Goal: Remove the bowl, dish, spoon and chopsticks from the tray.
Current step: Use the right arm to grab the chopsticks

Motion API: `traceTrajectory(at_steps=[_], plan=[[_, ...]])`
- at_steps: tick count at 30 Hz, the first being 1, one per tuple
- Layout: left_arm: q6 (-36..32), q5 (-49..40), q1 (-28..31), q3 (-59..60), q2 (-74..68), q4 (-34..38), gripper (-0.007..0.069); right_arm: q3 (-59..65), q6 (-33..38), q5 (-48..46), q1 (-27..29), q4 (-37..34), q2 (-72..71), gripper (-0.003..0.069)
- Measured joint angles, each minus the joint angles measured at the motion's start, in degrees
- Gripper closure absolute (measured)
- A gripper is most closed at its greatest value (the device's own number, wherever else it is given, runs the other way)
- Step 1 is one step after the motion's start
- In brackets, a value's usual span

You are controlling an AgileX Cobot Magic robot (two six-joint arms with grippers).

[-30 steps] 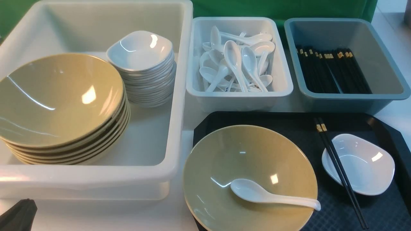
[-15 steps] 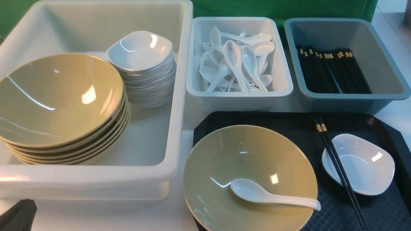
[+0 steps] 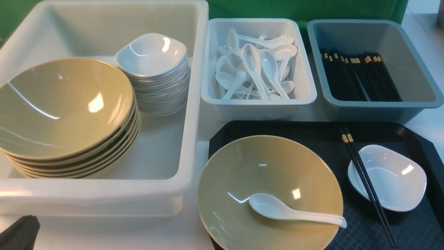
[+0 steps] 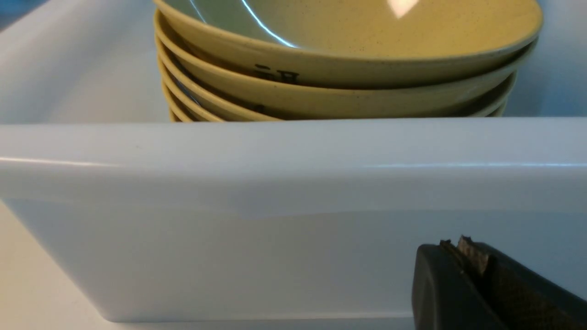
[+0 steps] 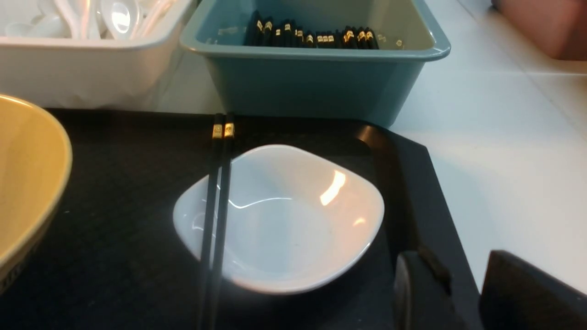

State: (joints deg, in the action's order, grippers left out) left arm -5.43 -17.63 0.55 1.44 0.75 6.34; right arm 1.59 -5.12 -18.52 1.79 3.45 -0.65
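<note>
Plainly, all four pieces sit on the black tray (image 3: 305, 133). The bowl (image 3: 256, 166) takes the tray's left end, upright. Its rim seems to overhang the tray's left edge a little, though the near corner is cut off by the frame. The spoon (image 3: 269, 206) lies inside the bowl with its long axis running nearly across the tray. Its scoop faces up near the bowl's middle, and its handle points to the tray's right end, the tip resting over the bowl's rim. The chopsticks (image 3: 367, 187) lie side by side, their long axis running from the tray's far edge to its near edge and slanting rightward as it comes nearer. Their gold-banded thick ends point to the far edge. They cross the left rim of the dish (image 3: 395, 180), which sits upright at the tray's right end. The right gripper (image 5: 458, 270) hovers by the tray's right rim, just beside the dish, jaws apart and holding nothing. The left gripper (image 4: 458, 250) is well left of the tray, low before the wall of a large white tub (image 4: 275, 183) holding a stack of bowls (image 4: 344, 68). Its jaws are pressed together on nothing.
</note>
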Motion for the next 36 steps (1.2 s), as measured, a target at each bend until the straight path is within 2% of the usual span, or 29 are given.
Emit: traceTrajectory(at_steps=[29, 35, 36], plan=[[0.00, 0.00, 0.00, 0.00, 0.00, 0.08, 0.0636, 0.00, 0.00, 0.00, 0.00, 0.00, 0.00, 0.0420], [0.20, 0.19, 0.00, 0.00, 0.00, 5.26, 0.0636, 0.00, -3.88, 0.00, 0.00, 0.00, 0.00, 0.0420], [1.25, 0.42, 0.00, 0.00, 0.00, 9.48, 0.0636, 0.00, -8.07, 0.00, 0.00, 0.00, 0.00, 0.0420]])
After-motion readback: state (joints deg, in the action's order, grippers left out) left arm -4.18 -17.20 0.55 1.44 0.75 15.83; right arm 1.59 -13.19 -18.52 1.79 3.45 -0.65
